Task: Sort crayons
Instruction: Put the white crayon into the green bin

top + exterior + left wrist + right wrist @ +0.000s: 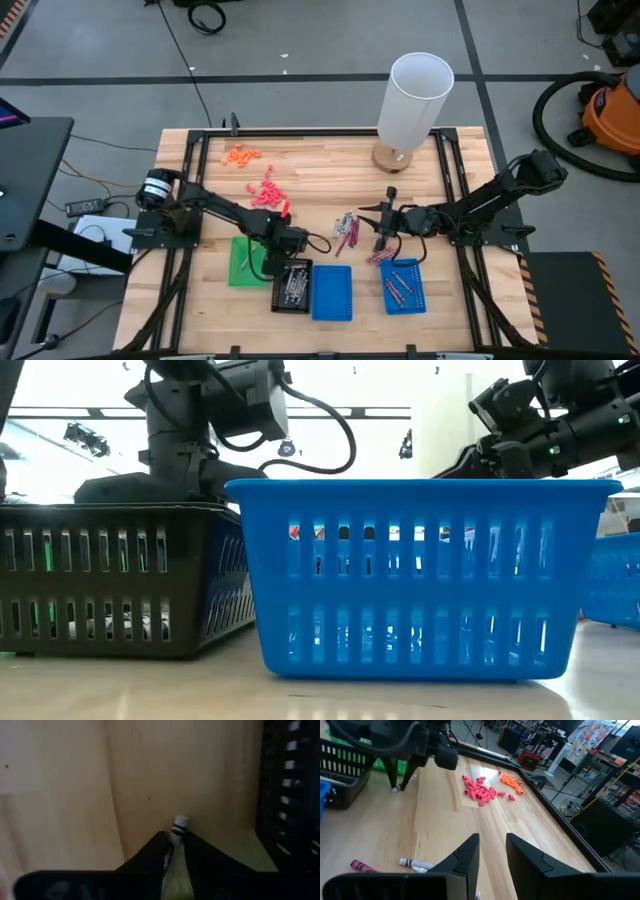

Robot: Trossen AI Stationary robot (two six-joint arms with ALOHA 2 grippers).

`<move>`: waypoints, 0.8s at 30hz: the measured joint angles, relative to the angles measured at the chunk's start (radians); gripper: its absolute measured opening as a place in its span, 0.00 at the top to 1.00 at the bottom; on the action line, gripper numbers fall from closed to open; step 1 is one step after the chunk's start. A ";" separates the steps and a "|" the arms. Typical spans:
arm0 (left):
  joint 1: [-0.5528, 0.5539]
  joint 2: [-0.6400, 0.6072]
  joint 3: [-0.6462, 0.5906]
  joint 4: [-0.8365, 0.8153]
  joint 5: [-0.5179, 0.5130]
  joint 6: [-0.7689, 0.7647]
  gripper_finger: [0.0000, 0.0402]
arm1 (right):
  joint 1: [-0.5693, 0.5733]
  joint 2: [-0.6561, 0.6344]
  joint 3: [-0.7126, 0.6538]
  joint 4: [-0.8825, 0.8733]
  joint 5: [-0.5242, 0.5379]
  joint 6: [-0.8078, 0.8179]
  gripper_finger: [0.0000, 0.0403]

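Note:
My left gripper (267,262) points down over the wood just behind the black tray (291,286), shut on one silvery-grey crayon (178,827). It also shows in the right wrist view (401,779). My right gripper (385,228) is open and empty, just above the loose pile of silvery and maroon crayons (347,231) lying on the wood. A silvery crayon (415,864) and a maroon one (362,866) lie below its fingers. The black tray holds silvery crayons. The right blue tray (404,287) holds maroon ones. My left gripper pinches the silvery-grey crayon between its two fingers. The banded end (179,825) sticks out past the fingertips. The fingers come from above, pointing down. The crayon lies roughly flat, close to the wood; whether it touches, I cannot tell.
A middle blue tray (332,291) stands between the black and right blue trays. Pink pieces (266,193) and orange pieces (241,155) lie on the far left of the table. A white cylinder on a wooden base (412,100) stands at the far edge.

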 joint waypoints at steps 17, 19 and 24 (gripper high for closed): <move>-0.007 -0.013 -0.002 0.005 -0.033 0.029 0.96 | 0.000 0.000 0.000 0.000 0.000 0.000 0.74; -0.004 -0.020 0.005 -0.003 -0.058 0.029 0.96 | 0.000 0.000 0.000 0.000 0.000 0.000 0.74; -0.004 -0.039 0.049 -0.024 -0.064 0.029 0.96 | 0.000 0.000 0.000 -0.002 0.000 0.000 0.74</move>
